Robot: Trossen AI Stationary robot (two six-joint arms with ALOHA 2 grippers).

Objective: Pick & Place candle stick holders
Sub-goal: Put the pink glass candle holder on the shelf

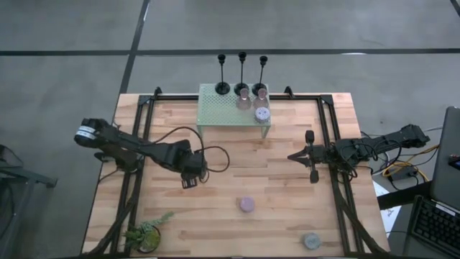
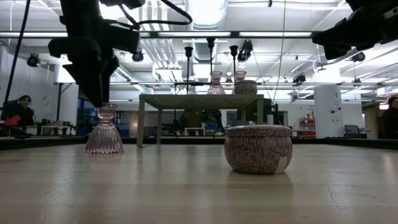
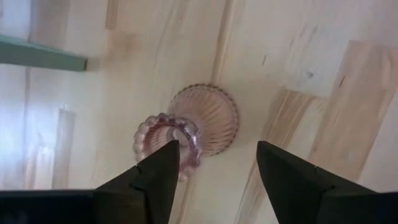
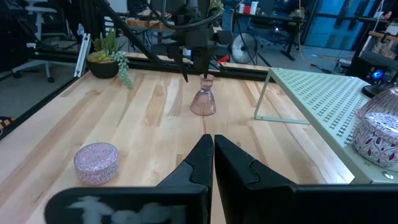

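Observation:
A pinkish translucent cup [image 3: 202, 121] stands upright on its flared base on the table, left of centre; it also shows in the low view [image 2: 104, 130] and the right wrist view [image 4: 203, 98]. My left gripper [image 3: 214, 168] hangs open just above its beaded rim, fingers pointing down, touching nothing [image 1: 190, 180]. A lilac puck [image 1: 246, 204] and a grey puck [image 1: 311, 240] sit on the near table. Three black stemmed holders [image 1: 242, 72], two pink cups [image 1: 244, 97] and a patterned puck [image 1: 261, 113] stand on the green rack [image 1: 215, 108]. My right gripper [image 1: 291, 155] waits shut at the right.
The pale green mesh rack [image 4: 323, 102] stands on thin legs at the table's far middle. A small potted plant [image 1: 147, 234] sits at the near left corner. Black frame rails [image 1: 136, 144] run along the table's left and right sides. Bare wood lies between the cup and the pucks.

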